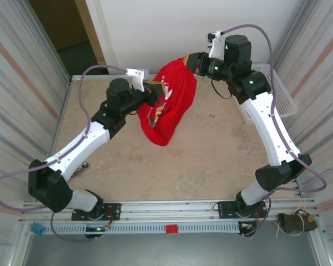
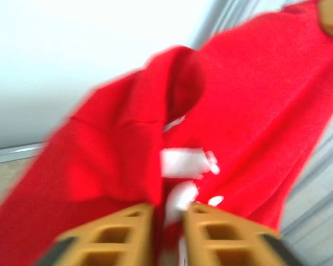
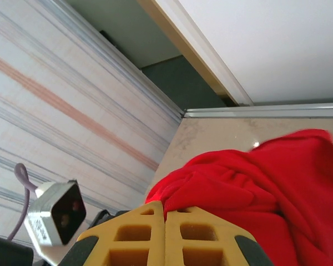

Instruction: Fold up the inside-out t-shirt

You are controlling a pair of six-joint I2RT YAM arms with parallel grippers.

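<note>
The table [image 1: 211,160] is lying bare across most of the top view, with the basket [image 1: 286,102] sitting at its 3 o'clock edge, well apart from the work. The shirt [image 1: 169,105] is hanging bunched above the table's 12 o'clock end. It is lifted off the surface, and its long axis is running from 1 o'clock down to 7 o'clock in the top view.

The right gripper [image 1: 186,60] is meeting the shirt's high end at 1 o'clock. In its wrist view the right gripper [image 3: 165,209] is showing its jaws pressed together, with red cloth [image 3: 255,188] spilling from the tips, so it is probably pinching an edge.

The left gripper [image 1: 153,93] is coming in from 9 o'clock at mid-height. In its own view the left gripper [image 2: 167,213] is holding its jaws nearly closed, with cloth caught in the narrow gap. The right arm is closer to the top camera. The next spread probably depends on the two pulling apart along that slanted axis.

The print [image 1: 157,111] is showing as white, dark and yellow patches. It is blurred in the left wrist view and no lettering is readable.
</note>
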